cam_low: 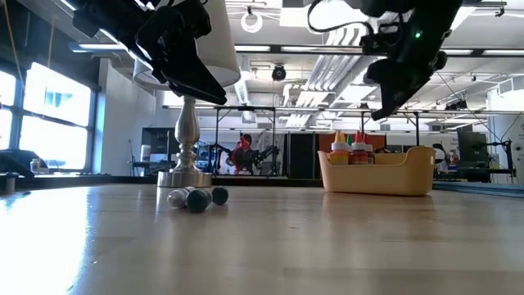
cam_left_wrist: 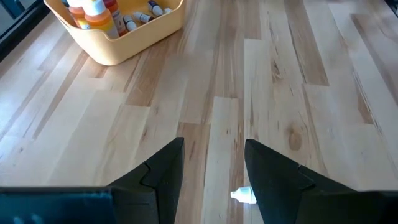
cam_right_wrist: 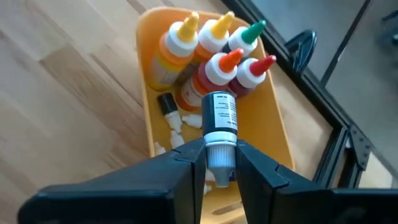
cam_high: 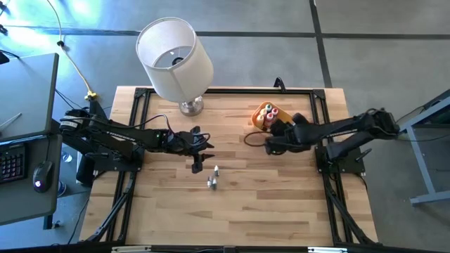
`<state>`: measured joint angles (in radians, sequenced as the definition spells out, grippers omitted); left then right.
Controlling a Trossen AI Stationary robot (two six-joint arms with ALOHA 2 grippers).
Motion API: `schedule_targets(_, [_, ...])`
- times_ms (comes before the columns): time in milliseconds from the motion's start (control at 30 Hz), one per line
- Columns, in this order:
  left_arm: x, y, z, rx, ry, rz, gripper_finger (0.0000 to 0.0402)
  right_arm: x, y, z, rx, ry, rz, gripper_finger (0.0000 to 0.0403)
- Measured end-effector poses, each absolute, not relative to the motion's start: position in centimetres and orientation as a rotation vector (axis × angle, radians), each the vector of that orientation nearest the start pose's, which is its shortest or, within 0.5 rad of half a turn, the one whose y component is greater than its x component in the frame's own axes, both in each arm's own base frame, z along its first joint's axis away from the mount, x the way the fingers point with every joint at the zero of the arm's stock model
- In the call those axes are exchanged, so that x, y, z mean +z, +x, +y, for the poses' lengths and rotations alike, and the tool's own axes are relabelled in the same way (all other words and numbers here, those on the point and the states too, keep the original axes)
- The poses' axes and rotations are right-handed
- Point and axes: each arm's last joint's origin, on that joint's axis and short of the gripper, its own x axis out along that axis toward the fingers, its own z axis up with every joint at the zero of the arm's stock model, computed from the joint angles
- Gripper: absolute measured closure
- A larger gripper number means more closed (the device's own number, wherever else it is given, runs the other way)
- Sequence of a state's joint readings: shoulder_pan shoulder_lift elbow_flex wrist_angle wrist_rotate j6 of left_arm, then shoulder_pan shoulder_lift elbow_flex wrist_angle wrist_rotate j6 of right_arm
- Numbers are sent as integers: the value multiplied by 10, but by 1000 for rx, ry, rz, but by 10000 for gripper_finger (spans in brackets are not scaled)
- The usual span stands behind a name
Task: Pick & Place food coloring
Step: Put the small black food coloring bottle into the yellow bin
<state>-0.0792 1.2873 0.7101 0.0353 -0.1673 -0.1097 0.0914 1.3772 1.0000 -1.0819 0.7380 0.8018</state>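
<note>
Right gripper [cam_right_wrist: 220, 163] is pinching one tiny, light, slippery-looking food coloring bottle [cam_right_wrist: 220, 118] by its cap end above the orange bowl [cam_right_wrist: 275, 134], left gripper [cam_left_wrist: 213, 167] hovers open over a stray bottle [cam_left_wrist: 244, 196].

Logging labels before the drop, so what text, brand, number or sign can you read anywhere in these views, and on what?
No text reads clearly in any view.
Small bottle held in the right gripper over the orange bin: a white label with dark print, too small to read.
Upright bottles in the bin: no readable label.
Bottles on the table by the left gripper: nothing legible.
Lamp: no markings visible.
</note>
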Motion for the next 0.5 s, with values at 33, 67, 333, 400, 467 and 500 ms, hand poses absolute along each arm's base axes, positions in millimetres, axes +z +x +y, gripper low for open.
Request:
schedule_targets(33, [224,266,-16,115,-40,532,237,238,231,-1,-995,65,1038,334])
schedule_targets(67, [224,266,-16,115,-40,533,237,235,233,-4,-1001,63,1053,334])
schedule_targets(333, [223,266,-16,116,-40,541,237,212,245,-31,-1040,134,1197,333])
schedule_targets(400, [223,266,-16,116,-40,541,237,205,247,-36,-1041,169,1240,332])
schedule_targets(467, [223,266,-16,116,-39,541,237,199,248,-43,-1036,214,1291,332])
schedule_targets(500, [223,266,-16,116,-39,541,237,195,249,-46,-1035,234,1313,332])
